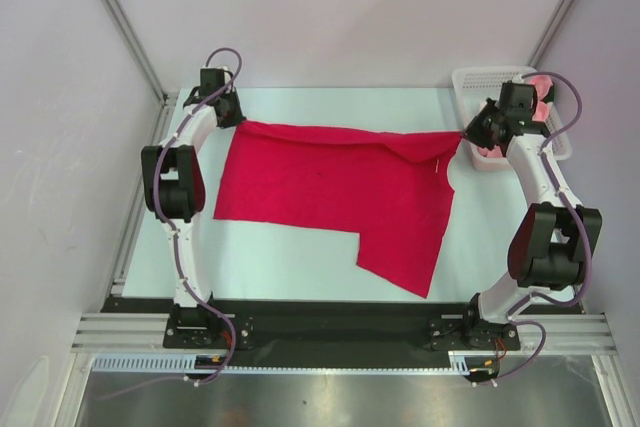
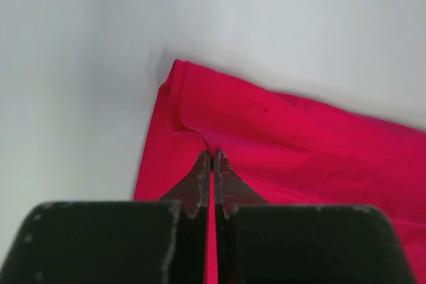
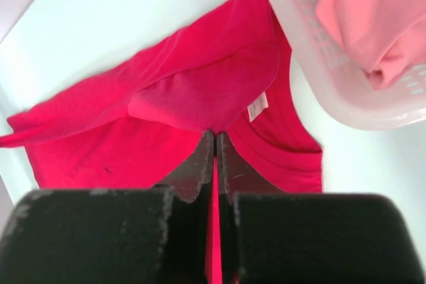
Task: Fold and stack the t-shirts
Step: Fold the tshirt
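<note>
Left gripper (image 2: pixel 213 159): I see its jaws closed on the red t-shirt's (image 1: pixel 330 187) far-left corner, the corner farthest from the basket (image 1: pixel 478 75).
Red t-shirt: spread flat on the table (image 1: pixel 250 257), left of the basket, with its right corner just beside the basket's wall.
Long axis: runs left to right along the pinched far edge, away from the basket. The cloth lies on the near side of both jaws.
Right gripper (image 3: pixel 214 139): jaws closed on a fold of red cloth by the label (image 3: pixel 257 106), right beside the basket.
Pink t-shirt (image 3: pixel 373 18): bunched inside the basket.
Next move, my guess: let go of the far edge with both arms together.
</note>
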